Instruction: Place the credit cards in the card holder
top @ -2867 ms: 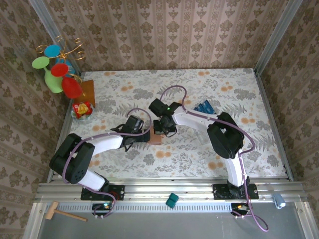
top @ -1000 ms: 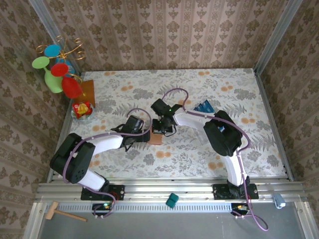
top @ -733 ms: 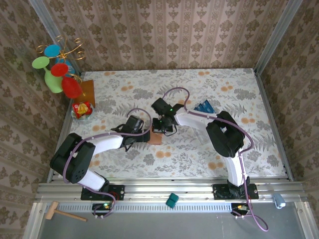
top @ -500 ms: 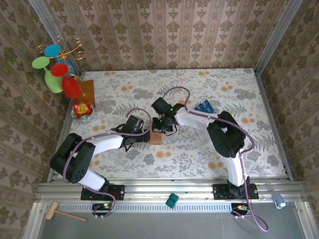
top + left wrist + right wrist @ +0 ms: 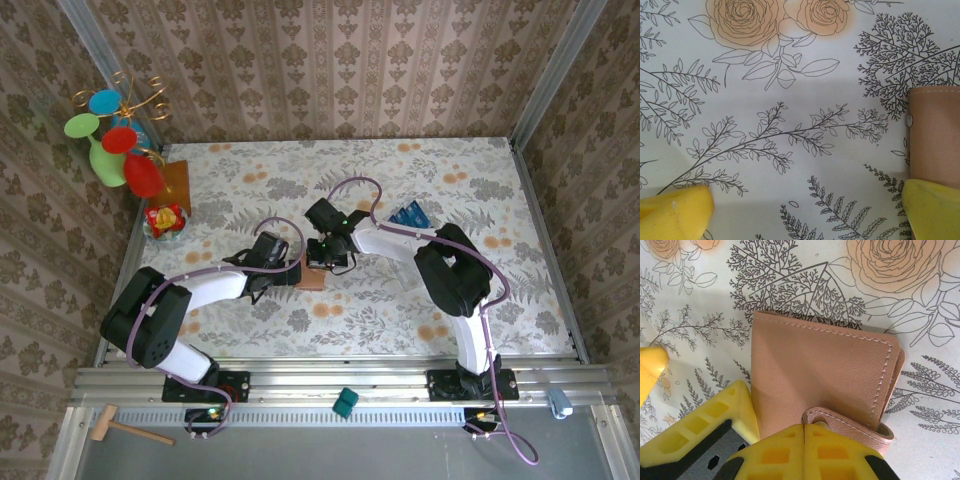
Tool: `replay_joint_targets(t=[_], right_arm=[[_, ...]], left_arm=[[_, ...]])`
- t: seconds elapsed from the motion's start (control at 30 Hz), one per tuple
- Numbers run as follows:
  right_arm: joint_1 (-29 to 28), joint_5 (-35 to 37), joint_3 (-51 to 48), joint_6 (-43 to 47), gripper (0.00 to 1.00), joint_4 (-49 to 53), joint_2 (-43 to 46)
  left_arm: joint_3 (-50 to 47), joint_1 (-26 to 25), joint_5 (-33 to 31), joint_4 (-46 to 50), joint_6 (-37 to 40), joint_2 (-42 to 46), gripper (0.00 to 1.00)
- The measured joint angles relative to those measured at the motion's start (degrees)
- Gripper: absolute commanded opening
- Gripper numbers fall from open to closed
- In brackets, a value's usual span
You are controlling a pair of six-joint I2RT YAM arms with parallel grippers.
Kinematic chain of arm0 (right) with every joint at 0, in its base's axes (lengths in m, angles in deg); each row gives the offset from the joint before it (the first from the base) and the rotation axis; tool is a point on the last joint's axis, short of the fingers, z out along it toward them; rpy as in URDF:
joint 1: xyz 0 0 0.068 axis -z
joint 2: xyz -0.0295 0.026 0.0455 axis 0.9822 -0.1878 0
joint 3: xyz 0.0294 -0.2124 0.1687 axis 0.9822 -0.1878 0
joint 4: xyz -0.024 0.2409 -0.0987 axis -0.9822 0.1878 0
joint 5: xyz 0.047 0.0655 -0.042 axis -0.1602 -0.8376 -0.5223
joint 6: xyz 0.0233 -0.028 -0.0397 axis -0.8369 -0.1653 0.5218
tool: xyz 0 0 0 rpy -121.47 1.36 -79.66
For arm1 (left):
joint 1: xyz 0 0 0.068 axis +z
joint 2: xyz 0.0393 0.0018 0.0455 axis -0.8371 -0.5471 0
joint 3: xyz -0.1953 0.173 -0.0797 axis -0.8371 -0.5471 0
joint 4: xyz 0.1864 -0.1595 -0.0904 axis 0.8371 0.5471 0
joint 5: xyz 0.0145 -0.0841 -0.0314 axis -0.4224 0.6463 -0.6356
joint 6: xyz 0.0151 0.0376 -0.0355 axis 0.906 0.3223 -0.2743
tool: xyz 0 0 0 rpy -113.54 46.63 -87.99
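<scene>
Your work surface is a pale tablecloth (image 5: 480,290) printed with orange roses and grey line-drawn ferns, and it covers the whole table. Striped damask wallpaper (image 5: 320,60) in beige and brown closes it in at the back and on both sides. Aluminium posts (image 5: 90,50) stand in the far corners, and an aluminium rail (image 5: 330,380) runs along the near edge by both arm bases.

The small square pinkish-brown leather-look card holder (image 5: 311,278) lies flat on the cloth near the middle of the table, folded shut, between your two grippers. From the right wrist you see its stitched edges and a strap tab curling over at one edge. The glossy blue credit cards (image 5: 408,216) lie in a small cluster on the cloth to the right and further back, well apart from the holder.

Your left gripper (image 5: 805,215) is low over the cloth with its yellow fingers spread wide. In the left wrist view the finger on the right overlaps the holder's edge, and the other is over bare print. Your right gripper (image 5: 328,252) sits at the holder's far edge. Its yellow fingers (image 5: 790,452) crowd the strap tab, and they are closed almost together.

At the table's left edge you have a gold stand with green, blue and red goblets, an amber-orange translucent square (image 5: 178,183) and a small red-and-yellow object (image 5: 163,218). Nearer you than the rail lie a teal block (image 5: 345,402) and a wooden mallet (image 5: 122,428).
</scene>
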Motion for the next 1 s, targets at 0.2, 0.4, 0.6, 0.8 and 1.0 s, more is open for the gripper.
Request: replay_joint_targets(t=[0.2,0.4,0.6,0.8,1.0], right_arm=[[-0.17,-0.46,-0.59,-0.63,0.0,-0.85,0.0],[-0.42,-0.85,-2.19,-0.94,0.0,-2.32,0.0],[-0.44,-0.92,-2.67,-1.05,0.0,-3.23,0.0],[-0.02,-1.09,-3.69,-1.33,0.0,-4.74,0.0],[1.79,-4.72,-6.45,-2.97,0.0,-8.83,0.33]], left_arm=[[0.0,0.0,-0.02,-0.02,0.0,-0.02,1.0],[0.0,-0.04,-0.07,-0.04,0.0,-0.02,1.0],[0.0,-0.04,-0.11,-0.04,0.0,-0.02,1.0],[-0.17,-0.11,-0.24,-0.28,0.0,-0.02,1.0],[-0.39,-0.33,-0.68,-0.68,-0.2,-0.04,1.0]])
